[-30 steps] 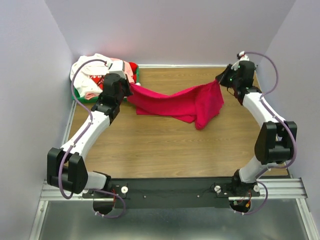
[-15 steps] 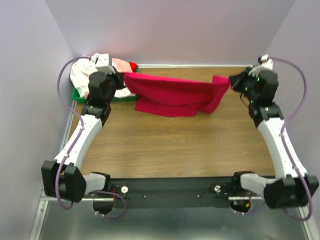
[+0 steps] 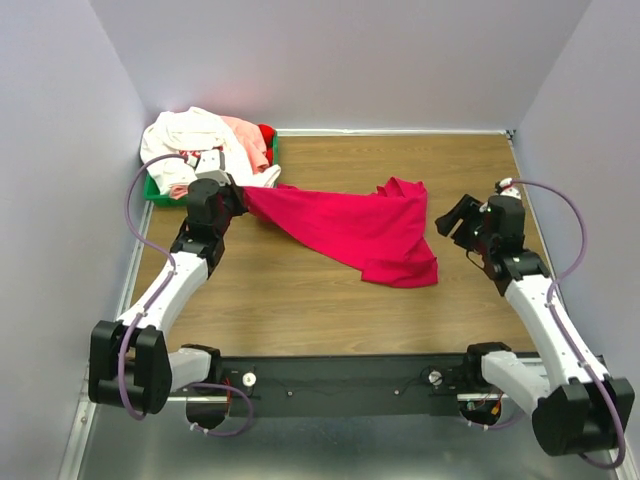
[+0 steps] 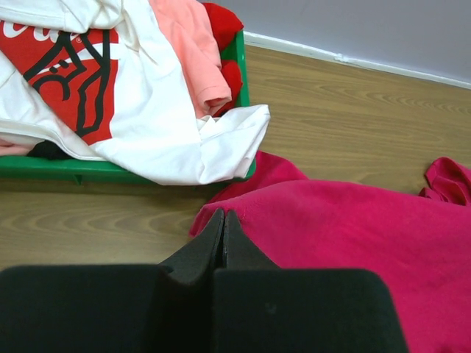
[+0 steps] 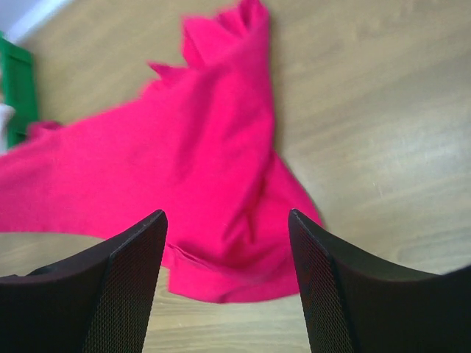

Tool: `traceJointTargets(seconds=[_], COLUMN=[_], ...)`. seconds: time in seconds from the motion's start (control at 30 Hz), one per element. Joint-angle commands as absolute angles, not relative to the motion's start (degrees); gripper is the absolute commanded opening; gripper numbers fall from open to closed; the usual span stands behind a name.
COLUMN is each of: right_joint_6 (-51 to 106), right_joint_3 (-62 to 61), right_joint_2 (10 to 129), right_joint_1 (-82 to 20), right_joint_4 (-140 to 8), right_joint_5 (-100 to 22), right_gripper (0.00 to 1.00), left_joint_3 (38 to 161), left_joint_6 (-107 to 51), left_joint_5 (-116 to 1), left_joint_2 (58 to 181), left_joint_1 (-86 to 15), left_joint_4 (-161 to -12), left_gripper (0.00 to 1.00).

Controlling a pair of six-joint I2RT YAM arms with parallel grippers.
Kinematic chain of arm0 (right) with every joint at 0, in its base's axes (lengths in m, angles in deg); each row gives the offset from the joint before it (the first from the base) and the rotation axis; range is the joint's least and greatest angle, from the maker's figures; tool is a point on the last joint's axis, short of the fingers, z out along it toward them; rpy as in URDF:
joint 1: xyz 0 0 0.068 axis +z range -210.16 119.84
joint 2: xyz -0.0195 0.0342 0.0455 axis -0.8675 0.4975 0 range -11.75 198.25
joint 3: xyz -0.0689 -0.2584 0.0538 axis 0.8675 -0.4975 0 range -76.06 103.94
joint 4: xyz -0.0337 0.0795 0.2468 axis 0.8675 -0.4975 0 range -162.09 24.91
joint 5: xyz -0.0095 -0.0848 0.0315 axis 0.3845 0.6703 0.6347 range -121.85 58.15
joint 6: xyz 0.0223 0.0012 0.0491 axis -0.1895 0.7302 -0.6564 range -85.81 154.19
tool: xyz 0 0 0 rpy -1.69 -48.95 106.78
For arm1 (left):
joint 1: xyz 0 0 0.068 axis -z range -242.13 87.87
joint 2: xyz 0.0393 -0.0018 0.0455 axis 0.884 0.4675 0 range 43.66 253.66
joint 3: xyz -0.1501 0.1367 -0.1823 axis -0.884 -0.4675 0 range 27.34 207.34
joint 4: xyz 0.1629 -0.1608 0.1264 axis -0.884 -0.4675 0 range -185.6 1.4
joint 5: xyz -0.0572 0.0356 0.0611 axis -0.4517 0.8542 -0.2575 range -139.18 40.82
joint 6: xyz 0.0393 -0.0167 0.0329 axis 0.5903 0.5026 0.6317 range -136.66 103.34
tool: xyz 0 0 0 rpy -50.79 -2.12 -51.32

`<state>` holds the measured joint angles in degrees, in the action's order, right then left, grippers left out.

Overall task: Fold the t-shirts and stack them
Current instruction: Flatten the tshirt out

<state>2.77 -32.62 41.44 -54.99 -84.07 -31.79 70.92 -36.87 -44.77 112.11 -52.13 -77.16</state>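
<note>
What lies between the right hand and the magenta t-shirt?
Only a narrow strip of bare wooden table. The open right hand is apart from the magenta t-shirt, with nothing else between them. The top external view shows this.

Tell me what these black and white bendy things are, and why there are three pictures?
They are two robot arms, each ending in a two-finger pincher called a gripper. One picture looks down from above; the other two come from a little camera on each wrist. On the wooden table lies a magenta-red cloth t-shirt. The left gripper is shut, pinching that shirt's edge. The right gripper is open and holds nothing. In the far left corner a green plastic tray holds a heap: a white t-shirt with a red print, a pale pink t-shirt and a red t-shirt.
</note>
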Motion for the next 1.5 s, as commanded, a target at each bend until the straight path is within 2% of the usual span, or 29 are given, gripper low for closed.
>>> traceJointTargets(seconds=[0.0, 0.4, 0.7, 0.9, 1.03, 1.07, 1.2, 1.3, 1.33, 1.47], right_joint_6=[-0.2, -2.4, -2.6, -2.7, -2.7, -2.7, -2.5, -2.4, -2.0, -1.5], right_joint_3=[-36.3, -41.0, -42.2, -42.7, -43.1, -43.1, -43.5, -43.6, -43.7, -43.1], right_joint_2=[47.2, 53.4, 62.0, 64.4, 64.6, 64.4, 63.7, 63.1, 63.0, 62.1], right_joint_1=[-54.8, -54.8, -54.9, -54.8, -54.8, -54.9, -54.8, -54.8, -54.8, -54.8], right_joint_4=[-85.0, -83.0, -75.9, -72.9, -72.0, -72.0, -72.0, -72.0, -72.1, -72.1], right_joint_5=[-29.6, -27.9, -31.6, -34.5, -35.7, -36.2, -36.3, -36.4, -36.5, -36.4], right_gripper=[0.74, 0.72, 0.64, 0.53, 0.42, 0.37, 0.24, 0.09, 0.0, 0.0], left_joint_3=[70.0, 68.8, 68.7, 68.6, 68.7, 68.7, 68.7, 68.7, 68.7, 68.8], left_joint_6=[-36.4, -35.9, -36.2, -36.0, -35.8, -35.8, -35.7, -35.8, -36.0, -36.3], left_joint_5=[-46.1, -46.8, -48.6, -48.6, -48.3, -48.3, -48.3, -48.2, -48.3, -48.6], left_joint_2=[113.0, 115.3, 115.5, 115.0, 114.9, 114.9, 114.4, 114.2, 114.1, 114.0], left_joint_1=[-52.5, -52.6, -52.6, -52.6, -52.6, -52.6, -52.6, -52.6, -52.6, -52.6], left_joint_4=[-74.5, -72.2, -72.0, -72.3, -72.6, -72.6, -73.0, -73.2, -73.1, -73.3], left_gripper=[0.0, 0.0, 0.0, 0.0, 0.0, 0.0, 0.0, 0.0, 0.0, 0.0])
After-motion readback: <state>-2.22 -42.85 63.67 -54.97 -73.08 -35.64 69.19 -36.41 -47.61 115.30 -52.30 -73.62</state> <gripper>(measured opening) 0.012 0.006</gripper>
